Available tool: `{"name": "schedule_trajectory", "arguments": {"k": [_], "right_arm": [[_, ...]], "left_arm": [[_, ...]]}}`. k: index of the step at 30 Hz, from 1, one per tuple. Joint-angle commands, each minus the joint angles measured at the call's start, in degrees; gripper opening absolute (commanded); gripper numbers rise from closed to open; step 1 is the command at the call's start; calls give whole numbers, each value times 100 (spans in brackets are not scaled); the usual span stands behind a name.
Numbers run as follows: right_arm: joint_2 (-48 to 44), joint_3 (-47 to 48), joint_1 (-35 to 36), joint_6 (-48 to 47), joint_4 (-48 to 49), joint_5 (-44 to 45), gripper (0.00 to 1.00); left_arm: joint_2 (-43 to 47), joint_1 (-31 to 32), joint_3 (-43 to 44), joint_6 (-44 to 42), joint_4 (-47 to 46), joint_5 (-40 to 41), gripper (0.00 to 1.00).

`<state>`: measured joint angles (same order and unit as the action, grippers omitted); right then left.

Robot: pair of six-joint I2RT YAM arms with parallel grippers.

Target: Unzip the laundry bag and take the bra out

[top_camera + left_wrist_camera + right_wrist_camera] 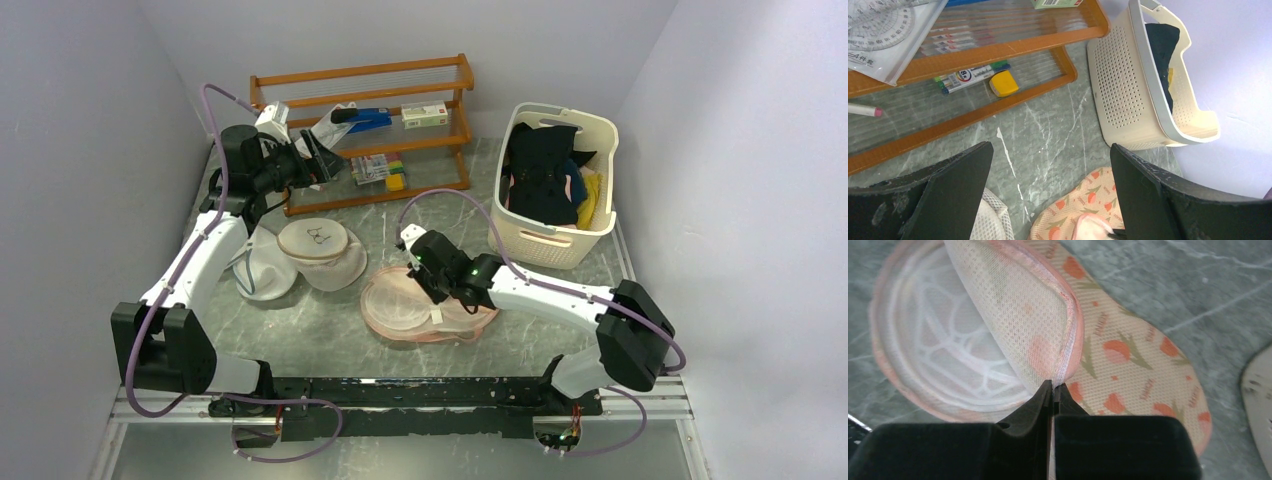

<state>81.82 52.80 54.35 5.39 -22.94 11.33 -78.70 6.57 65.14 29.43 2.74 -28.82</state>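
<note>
The peach-pink laundry bag (405, 312) with orange-red leafy print lies on the marble table in front of the right arm. My right gripper (438, 290) is shut on the pink-trimmed edge of its upper flap (1028, 325) and holds that flap lifted, so one lobe stands open. Inside, pale white mesh with white ribs (943, 355) shows; I cannot tell whether it is the bra. In the right wrist view the jaws (1053, 385) pinch the trim. My left gripper (322, 152) is open and empty, raised near the shelf, far from the bag (1083, 205).
An orange wooden shelf (360, 130) with pens and small boxes stands at the back. A cream laundry basket (555, 240) with dark clothes stands at the back right. Two round white mesh bags (320, 252) lie left of the laundry bag, by the left arm.
</note>
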Motion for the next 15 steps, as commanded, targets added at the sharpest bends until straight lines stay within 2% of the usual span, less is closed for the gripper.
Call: {"name": "schedule_trajectory", "arguments": {"k": [1, 7, 10, 13, 15], "right_arm": [[130, -27, 10, 195, 482, -863, 0], [76, -530, 7, 790, 1537, -1868, 17], [147, -916, 12, 1259, 2180, -2315, 22], [221, -1160, 8, 1627, 2590, -2521, 25], [212, -1230, 6, 1778, 2661, -2525, 31]], "left_arm": [[40, -6, -7, 3, -158, -121, 99], [50, -6, -17, 38, -186, -191, 99], [59, 2, -34, 28, -195, -145, 99], [24, 27, -24, 11, -171, -138, 99], [16, 37, -19, 42, -181, -194, 99]]}}
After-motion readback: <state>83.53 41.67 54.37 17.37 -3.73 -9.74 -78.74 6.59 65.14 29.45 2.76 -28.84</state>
